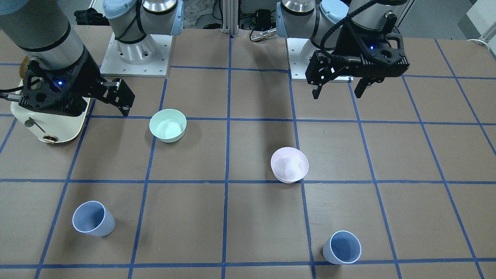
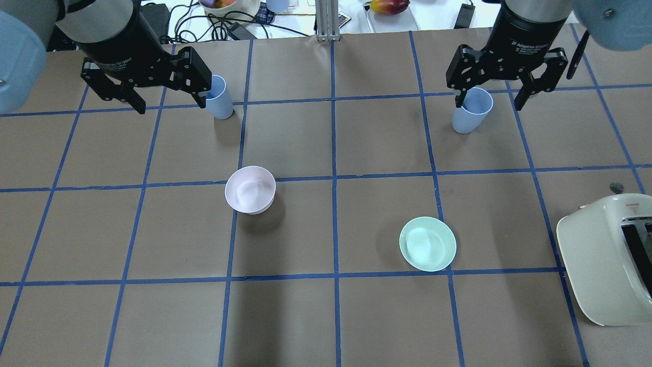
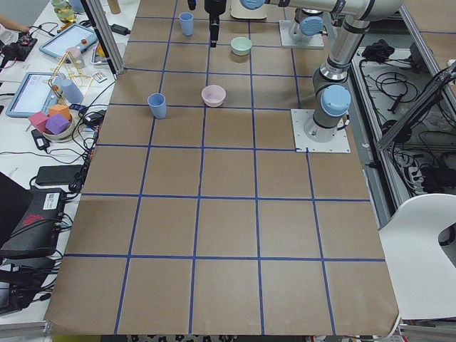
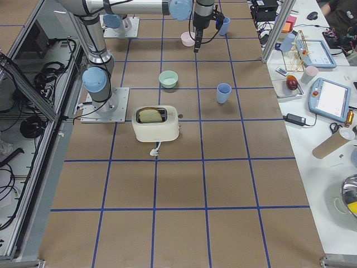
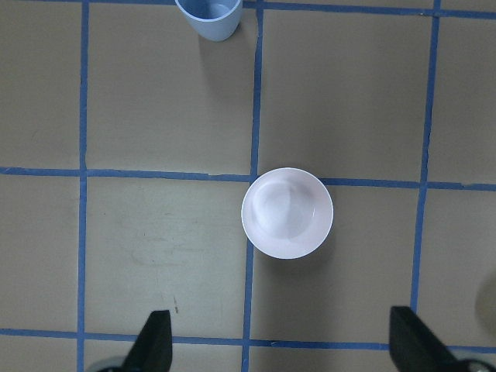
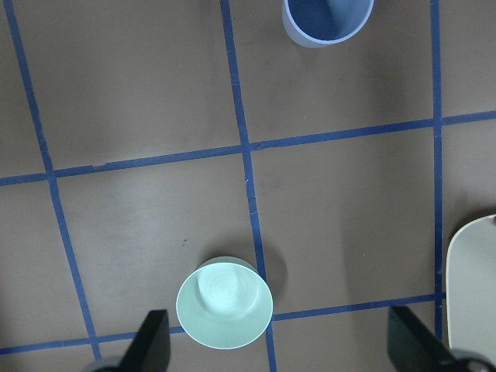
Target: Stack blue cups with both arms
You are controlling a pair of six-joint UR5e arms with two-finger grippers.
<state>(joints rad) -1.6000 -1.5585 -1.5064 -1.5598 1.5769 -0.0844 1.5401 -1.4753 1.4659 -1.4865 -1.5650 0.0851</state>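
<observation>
- Hanging high near the robot-side edge of the desk, the left gripper point(image 1: 338, 94) and the right gripper point(image 6: 280, 341) both have their fingers spread wide and hold nothing. Neither is close to a cup.
- Below and to the outer side of the right gripper, by that same edge, sits a cream toaster point(image 1: 50, 120). A low outward swing from there could clip it.
- Midway across the desk stand the mint-green bowl point(image 1: 167, 124) on the right gripper's side and the pale pink bowl point(image 1: 289, 164) on the left gripper's side. Each lies roughly between a gripper and its cup, so a reach made too low would probably shove a bowl aside.
- Toward the far edge the two blue cups stand upright and well apart: the right blue cup point(image 1: 93, 218) and the left blue cup point(image 1: 342, 248). They look light and tapered, so a finger landing on a rim could tip one. A sideways nudge could send a tipped cup rolling toward the far edge.
- Nesting may fail if the carried cup arrives tilted or off-centre, or if a finger holding the lower cup blocks its mouth. The arms might also collide as they meet.
</observation>
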